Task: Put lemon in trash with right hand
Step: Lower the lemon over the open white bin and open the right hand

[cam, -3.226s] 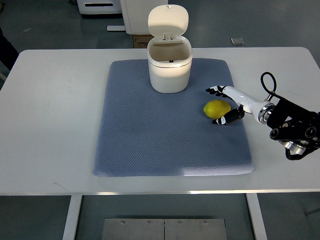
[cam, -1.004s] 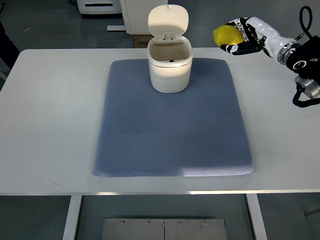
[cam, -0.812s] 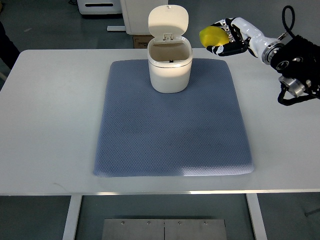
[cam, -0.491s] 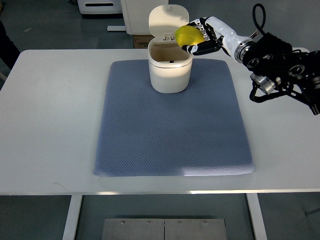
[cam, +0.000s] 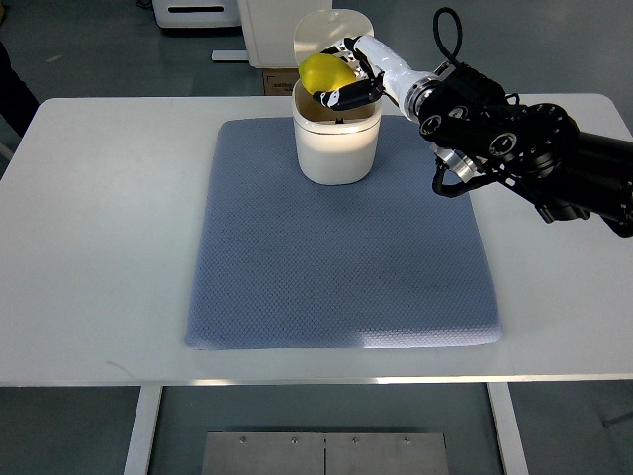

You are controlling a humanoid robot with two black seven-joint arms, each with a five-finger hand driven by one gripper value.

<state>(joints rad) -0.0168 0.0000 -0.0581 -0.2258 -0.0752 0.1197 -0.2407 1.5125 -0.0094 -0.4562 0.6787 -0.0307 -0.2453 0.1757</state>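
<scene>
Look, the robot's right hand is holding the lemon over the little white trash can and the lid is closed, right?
Not quite: the lid is flipped open. The top view shows the right hand holding the lemon over the white trash can.

One camera only, high up on the robot's side, looking steeply down at the white table (cam: 99,228). The blue mat (cam: 336,247) sits mid-frame, the table's far edge above it with floor beyond, its near edge and legs below. No second view to share.
</scene>
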